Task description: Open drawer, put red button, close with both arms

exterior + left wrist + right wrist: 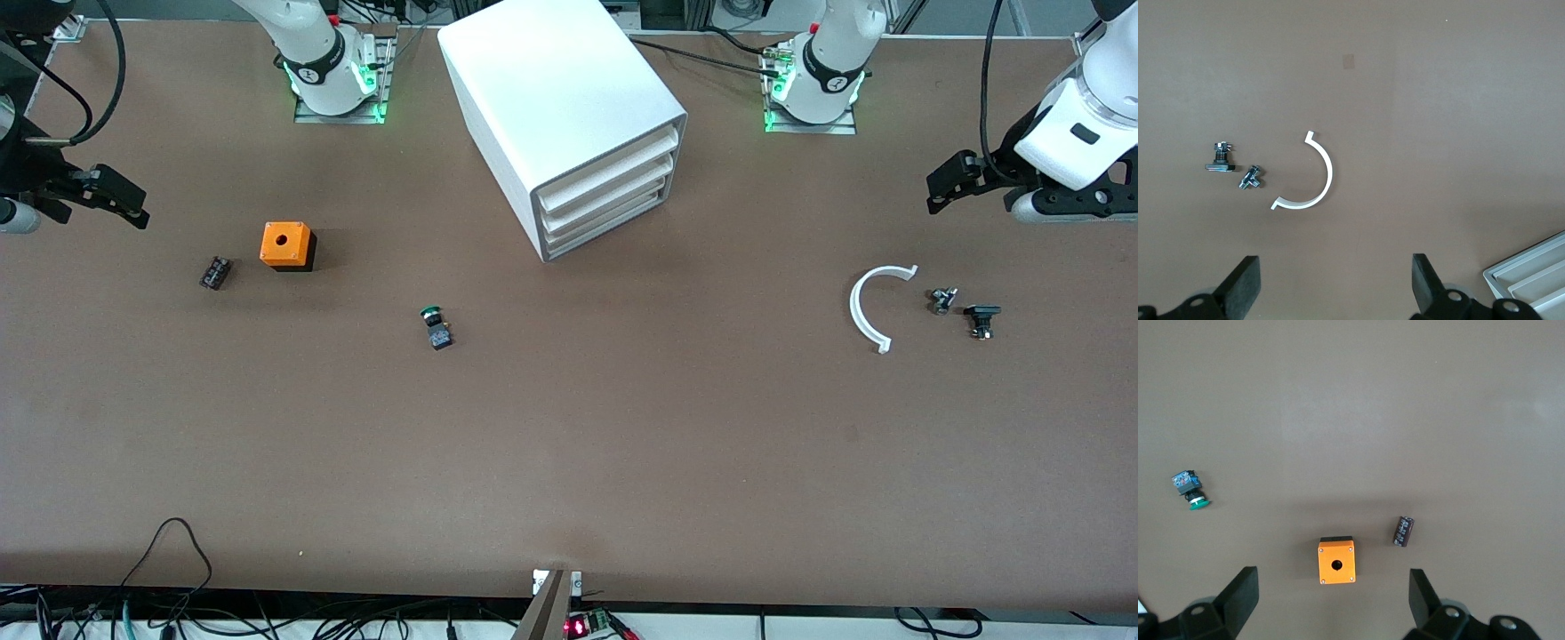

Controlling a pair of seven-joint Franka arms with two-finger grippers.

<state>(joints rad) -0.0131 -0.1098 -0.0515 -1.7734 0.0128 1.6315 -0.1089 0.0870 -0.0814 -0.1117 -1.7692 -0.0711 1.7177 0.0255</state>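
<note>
The white cabinet (569,107) stands at the table's middle, between the arm bases, and a corner of it shows in the left wrist view (1531,280). Its three drawers (613,194) are all shut. The red button is not in view. My left gripper (944,182) hangs open and empty over the left arm's end of the table; it also shows in the left wrist view (1335,287). My right gripper (120,200) hangs open and empty over the right arm's end, by the orange box; it also shows in the right wrist view (1331,603).
A green-capped button (434,324) (1190,490) lies nearer the front camera than the cabinet. An orange box with a hole (286,244) (1337,561) and a small dark block (215,272) sit toward the right arm's end. A white half-ring (876,307) (1313,177) and two small metal parts (962,309) lie toward the left arm's end.
</note>
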